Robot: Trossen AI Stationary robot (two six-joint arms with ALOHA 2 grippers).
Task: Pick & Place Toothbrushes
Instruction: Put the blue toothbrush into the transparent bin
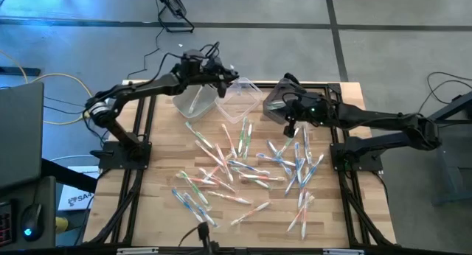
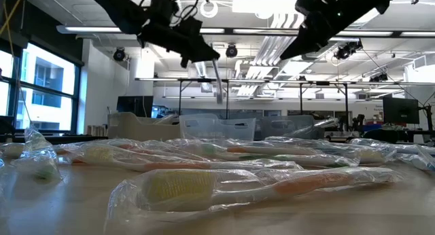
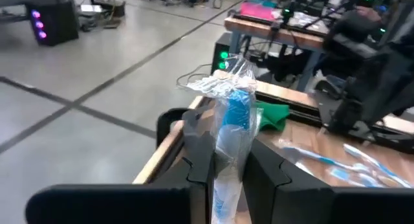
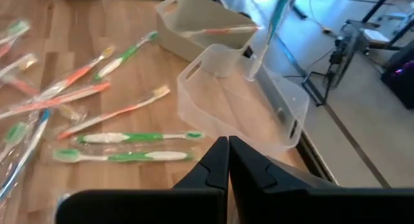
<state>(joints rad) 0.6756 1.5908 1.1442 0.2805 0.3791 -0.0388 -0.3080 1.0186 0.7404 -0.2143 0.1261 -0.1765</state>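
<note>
No legible text on toothbrushes

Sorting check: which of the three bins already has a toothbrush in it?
The leftmost bin, below the left end effector: one orange-handled toothbrush lies inside. The middle bin looks empty; the right one's inside is hidden.

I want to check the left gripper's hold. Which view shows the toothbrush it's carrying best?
The left wrist view: the blue wrapped toothbrush stands clamped between the left gripper fingers. The high view shows only a sliver over the bins; the low view, a faint hanging strip; the right wrist view, its lower part.
</note>
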